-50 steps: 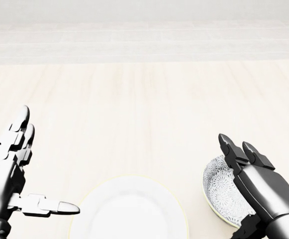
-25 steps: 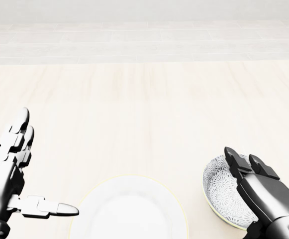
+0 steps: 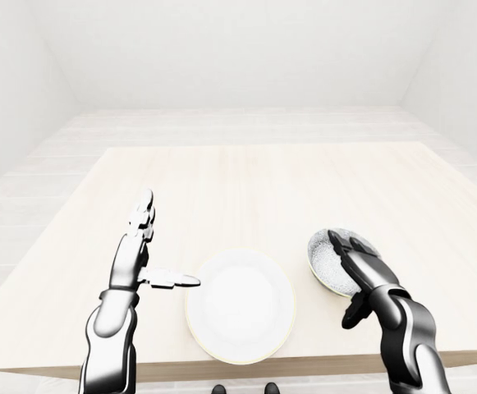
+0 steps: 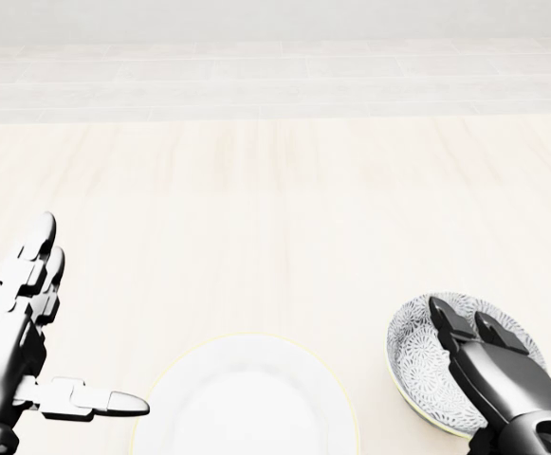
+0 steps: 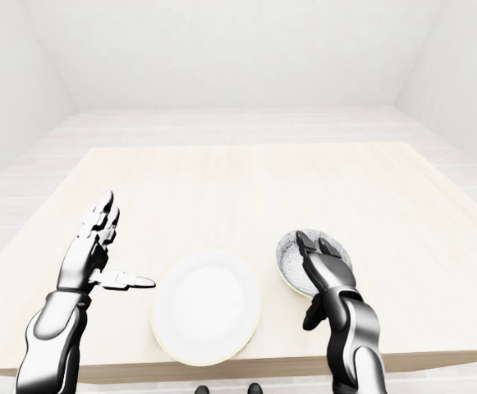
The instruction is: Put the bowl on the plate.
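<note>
A patterned grey-and-white bowl [image 4: 415, 365] stands on the pale wooden table [image 3: 263, 180], just to the right of the white plate [image 4: 251, 403] and apart from it. My right hand [image 3: 346, 279] is open. Its straight fingers [image 4: 465, 336] lie over the bowl's right half, and its thumb hangs below the bowl's near rim. The fingers do not close round the bowl. My left hand [image 3: 171, 240] is open to the left of the plate, fingers pointing up the view and thumb [image 4: 95, 403] pointing at the plate's rim.
In the left-eye view the table's near edge [image 3: 304, 361] runs just below the plate, with my feet showing under it. Pale floor and white walls surround the table. Nothing else stands on the table.
My right hand has slid down the head view, so its fingers now lie lower over the bowl. The left hand has dropped slightly. Bowl and plate have not moved.
</note>
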